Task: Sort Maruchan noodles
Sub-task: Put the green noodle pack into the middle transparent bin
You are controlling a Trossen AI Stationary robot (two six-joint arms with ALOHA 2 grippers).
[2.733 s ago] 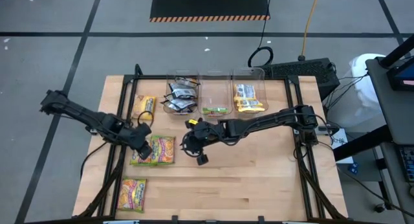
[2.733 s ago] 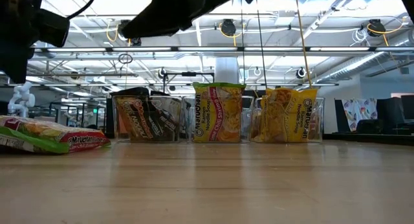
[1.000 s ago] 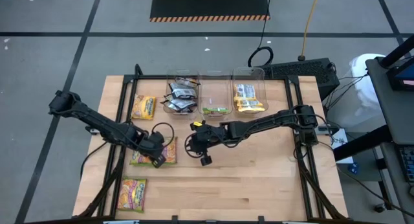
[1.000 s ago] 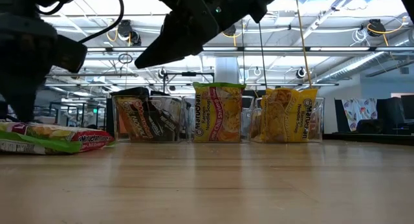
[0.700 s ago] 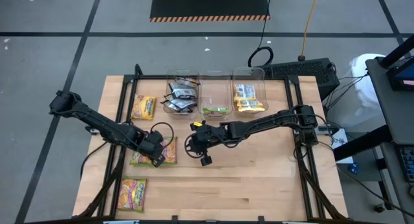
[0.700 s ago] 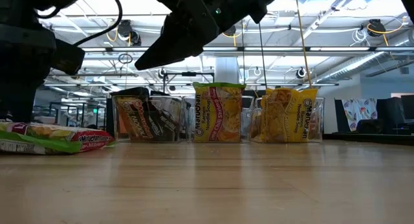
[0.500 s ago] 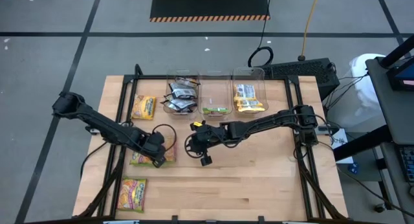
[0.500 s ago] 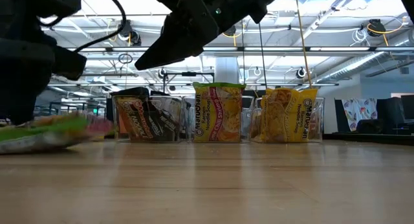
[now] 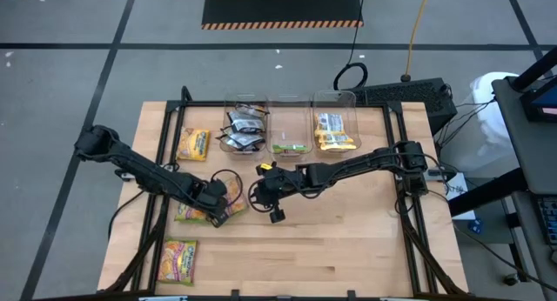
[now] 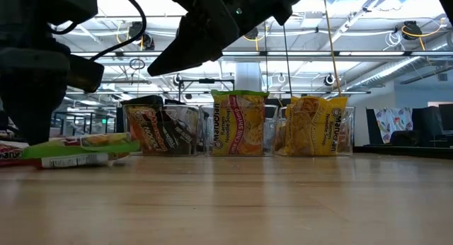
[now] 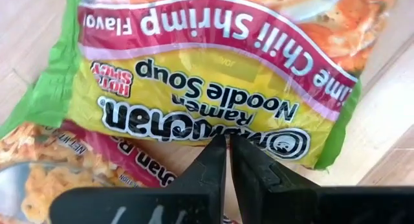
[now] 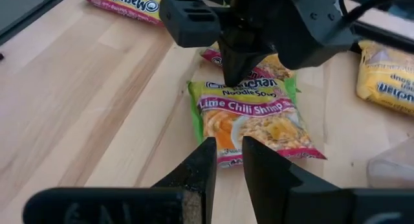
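Observation:
A lime-green and pink Maruchan packet (image 9: 231,207) (image 12: 255,117) lies partly across a second lime packet (image 9: 187,213) on the table's left half. My left gripper (image 9: 215,195) (image 11: 228,143) stands over it and is shut, pressing against it. My right gripper (image 9: 275,214) (image 12: 226,146) hovers above the table just right of this packet, fingers a narrow gap apart, touching nothing. A yellow-orange packet (image 9: 193,144) lies flat toward the far left. Another packet (image 9: 180,259) lies near the front left. My left gripper pushes the top lime packet with its two shut fingers at the logo-end edge (image 11: 223,134), coming from above and pointing down. That edge is raised slightly (image 10: 78,149). The opposite end (image 12: 272,156) lies on the table, and the pushed end sits over the lower packet.
Three clear bins stand in a row at the far edge: black packets (image 9: 244,131), a lime packet (image 9: 290,147), yellow packets (image 9: 335,131). Bare wood (image 9: 348,249) spreads over the table's near and right parts. Cables loop beside both wrists.
My left gripper has moved toward the table's right and slightly toward the near edge, pushing the top lime packet with it. The packet has slid a little toward the right and turned somewhat, while the lower packet stayed in place. My right arm came down a little.

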